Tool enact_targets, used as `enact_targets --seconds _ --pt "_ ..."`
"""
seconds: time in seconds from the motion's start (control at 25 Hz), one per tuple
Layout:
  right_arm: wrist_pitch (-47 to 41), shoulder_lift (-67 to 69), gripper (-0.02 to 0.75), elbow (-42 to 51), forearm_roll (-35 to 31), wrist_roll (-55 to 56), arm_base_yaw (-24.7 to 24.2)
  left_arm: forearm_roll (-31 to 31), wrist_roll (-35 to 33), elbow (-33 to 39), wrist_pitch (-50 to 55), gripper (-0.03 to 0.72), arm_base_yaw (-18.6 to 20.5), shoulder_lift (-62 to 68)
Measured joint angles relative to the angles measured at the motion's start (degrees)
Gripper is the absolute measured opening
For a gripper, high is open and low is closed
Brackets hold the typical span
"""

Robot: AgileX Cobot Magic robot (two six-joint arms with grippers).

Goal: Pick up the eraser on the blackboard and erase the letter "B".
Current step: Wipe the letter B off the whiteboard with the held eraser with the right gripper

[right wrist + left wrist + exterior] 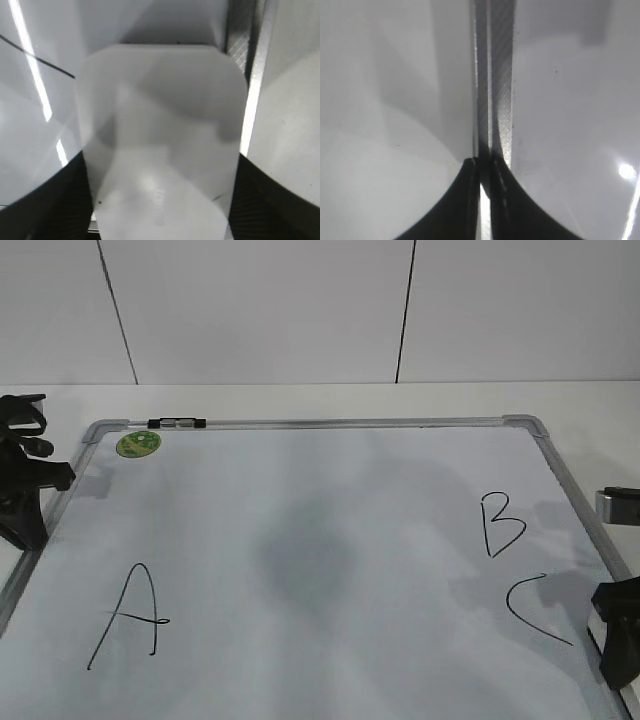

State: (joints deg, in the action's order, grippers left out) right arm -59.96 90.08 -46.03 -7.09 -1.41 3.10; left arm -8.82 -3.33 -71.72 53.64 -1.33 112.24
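Right gripper point(160, 210) sat at the near right edge of the blackboard point(300, 540), its dark fingers point(55, 210) spread to either side of the eraser point(160, 135), a white oblong block that filled the wrist view; whether the fingers were pressing on its sides or only bracketing it could not be told. In the exterior view only a sliver of the eraser showed beneath that gripper, near the black letter "C" point(535, 610). The letter "B" point(502, 525) lay just beyond the "C", close by on the far side. Left gripper point(482, 200) rested over the board's left frame rail with its fingers together. The likeliest slip, in my judgement, was wiping the neighbouring "C" as well, since the two letters sat so close; a loose hold could also let the smooth block slide out. White board, silver-grey frame, an "A" point(128, 615) near left, a green round magnet point(138, 444) and a marker point(176, 423) at the far left corner, pale panelled wall behind.
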Motion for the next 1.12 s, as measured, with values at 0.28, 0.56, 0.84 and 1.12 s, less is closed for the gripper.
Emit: enact_targets --seconds 0.28,0.56,0.84,1.12 --pt "-3.7 0.0 0.534 -2.3 0.0 0.0 0.0 0.0 0.0 0.0 0.0 0.02 0.0 0.0" --pt "-5.6 0.6 0.534 -14.3 0.0 1.0 0.0 0.0 0.0 0.0 0.0 0.02 0.0 0.0" --pt "-5.8 10.5 0.534 -26.4 0.0 1.4 0.0 -0.1 0.0 0.0 0.0 0.02 0.0 0.0" --pt "-8.2 20.1 0.534 -37.7 0.4 1.4 0.0 -0.1 0.0 -0.1 0.2 0.02 0.0 0.0"
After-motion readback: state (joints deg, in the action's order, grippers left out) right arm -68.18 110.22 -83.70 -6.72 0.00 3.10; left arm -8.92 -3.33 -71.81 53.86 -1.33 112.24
